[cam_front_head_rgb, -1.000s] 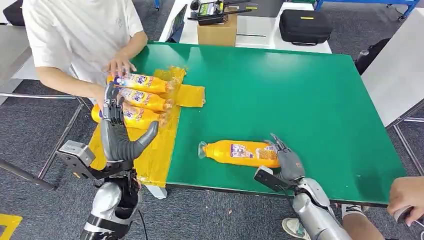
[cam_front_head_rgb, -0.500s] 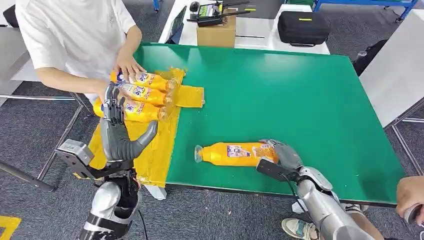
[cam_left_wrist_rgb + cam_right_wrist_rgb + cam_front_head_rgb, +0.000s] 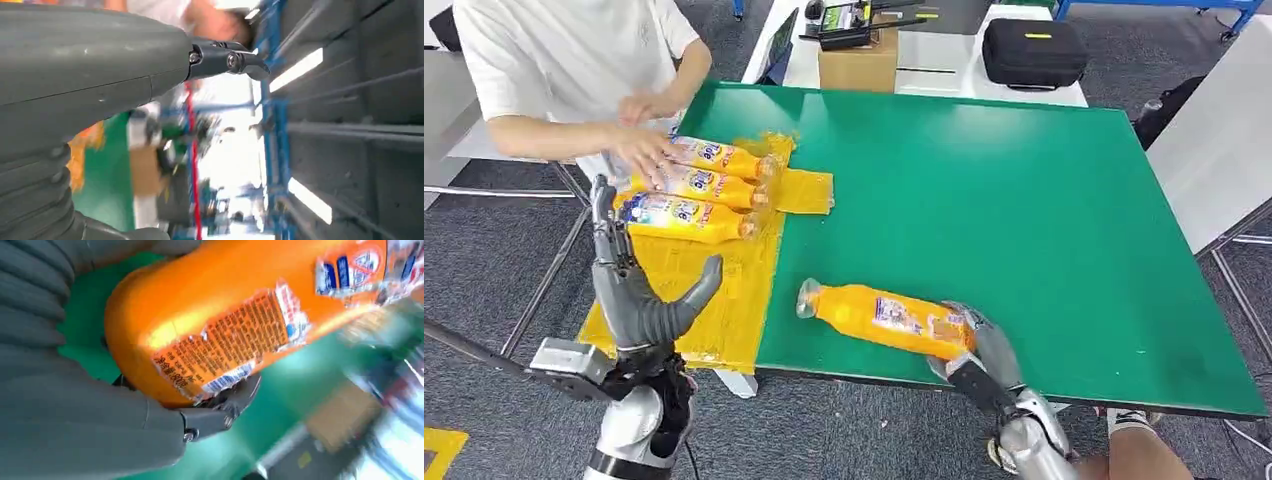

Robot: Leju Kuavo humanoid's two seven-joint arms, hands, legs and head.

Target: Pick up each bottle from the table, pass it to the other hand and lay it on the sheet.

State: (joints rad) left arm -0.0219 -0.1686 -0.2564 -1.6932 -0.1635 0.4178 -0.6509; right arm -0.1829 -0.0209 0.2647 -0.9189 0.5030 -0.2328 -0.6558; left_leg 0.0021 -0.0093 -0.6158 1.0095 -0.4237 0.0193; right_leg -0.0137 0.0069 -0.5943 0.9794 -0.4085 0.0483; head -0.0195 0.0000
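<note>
Gripping the base end of an orange bottle [image 3: 886, 319], the right hand [image 3: 976, 352] sits at the near edge of the green table [image 3: 1024, 200]; its fingers wrap the bottle's wide end, as the right wrist view confirms, where a finger [image 3: 220, 410] presses beneath the label. The bottle lies with its long axis running across the table, cap end pointing toward the robot's left and slightly away, base end in the right hand. The hand-over turns on this relation: the free cap end faces the left hand [image 3: 629, 290], which stands raised and empty to the left, fingers spread and upright, just off the table's near left corner and over the yellow sheet [image 3: 714, 290]. The judgement is that the bottle must travel leftward, cap first, to reach that open palm.

Farther back on the sheet lie three orange bottles [image 3: 689, 185] side by side, long axes roughly parallel, caps toward the table's middle. A person's hand [image 3: 639, 150] rests on them. Beyond the table stand a cardboard box [image 3: 858, 62] and a black case [image 3: 1034, 50].

The label on the held bottle carries small dense print on orange and a blue-and-red logo; the writing is too blurred to read, and no brand can be made out.
</note>
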